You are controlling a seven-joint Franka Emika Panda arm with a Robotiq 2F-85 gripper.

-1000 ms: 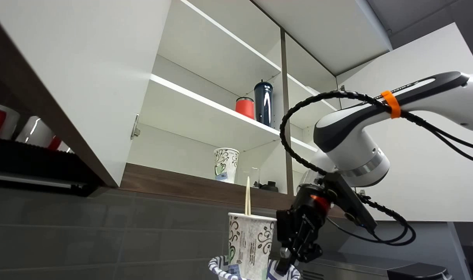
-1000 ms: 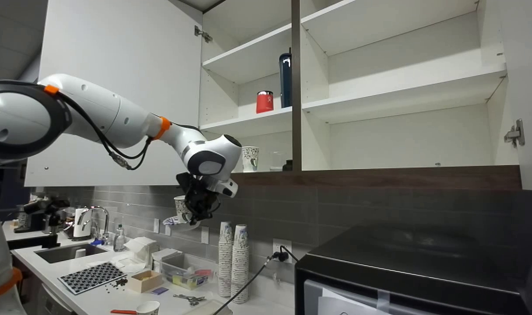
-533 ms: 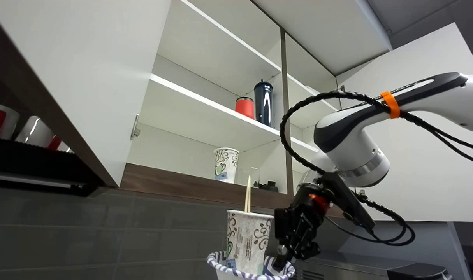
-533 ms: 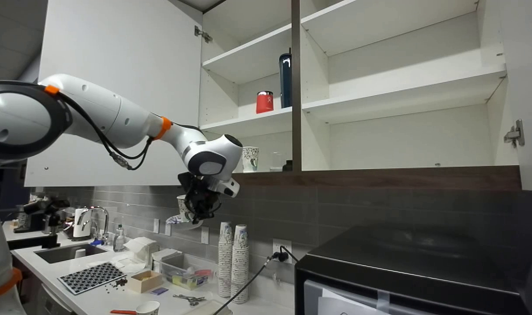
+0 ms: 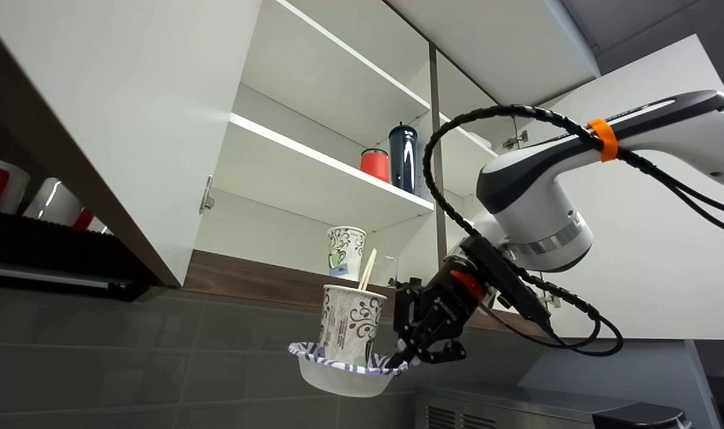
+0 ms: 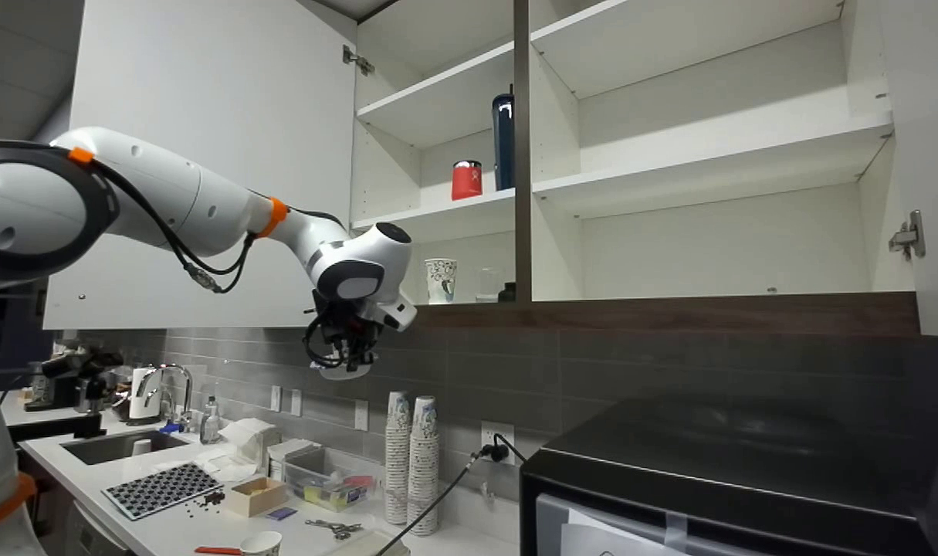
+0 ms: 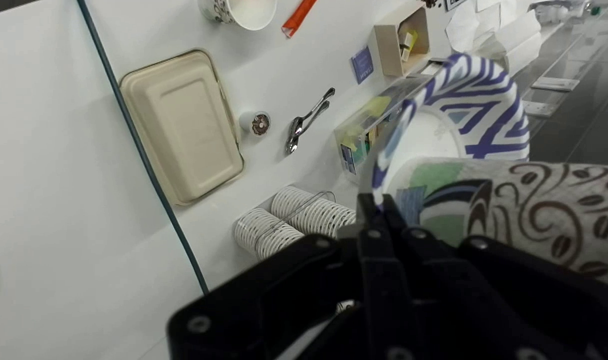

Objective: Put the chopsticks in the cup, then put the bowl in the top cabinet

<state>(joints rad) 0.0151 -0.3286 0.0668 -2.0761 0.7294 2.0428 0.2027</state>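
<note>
My gripper (image 5: 397,360) is shut on the near rim of the white bowl (image 5: 345,381), whose inside has blue-purple stripes. The grip on the rim shows in the wrist view (image 7: 381,202). A patterned paper cup (image 5: 351,325) stands in the bowl, and the pale chopsticks (image 5: 367,270) stick out of its top. The bowl hangs in the air, slightly tilted, below the dark bottom edge of the open top cabinet (image 5: 266,280). In an exterior view my gripper (image 6: 353,351) hides the cup and chopsticks; only the bowl's underside (image 6: 345,373) shows.
The cabinet holds another paper cup (image 5: 345,253), a clear glass (image 5: 388,270), a red tumbler (image 5: 375,165) and a dark bottle (image 5: 403,158). An open white door (image 5: 123,119) hangs at its side. Stacked cups (image 6: 411,463) stand on the counter near a black appliance (image 6: 716,471).
The gripper has lifted the bowl, cup and chopsticks, and moved them left in an exterior view. The chopsticks lean more to the right. The gripper now covers the cup in an exterior view.
</note>
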